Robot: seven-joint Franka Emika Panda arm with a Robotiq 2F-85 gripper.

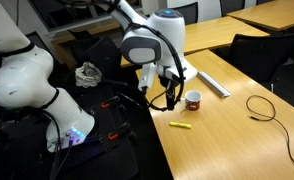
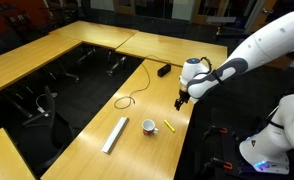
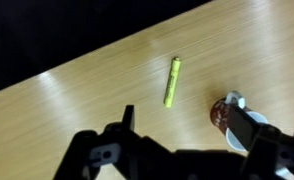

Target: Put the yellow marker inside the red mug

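Observation:
The yellow marker (image 3: 172, 81) lies flat on the wooden table, also seen in both exterior views (image 1: 180, 126) (image 2: 169, 126). The red mug (image 3: 223, 112) with a white inside stands upright a short way from it (image 1: 193, 99) (image 2: 148, 126); in the wrist view one finger hides part of it. My gripper (image 3: 187, 125) hangs above the table near both (image 1: 171, 88) (image 2: 180, 100). It is open and empty. In the wrist view the marker lies ahead of the gap between the fingers.
A long grey flat bar (image 1: 213, 82) (image 2: 115, 134) lies beyond the mug. A black cable (image 1: 263, 106) (image 2: 128, 100) curls on the table. The table edge (image 3: 107, 50) runs close behind the marker, with a dark drop past it.

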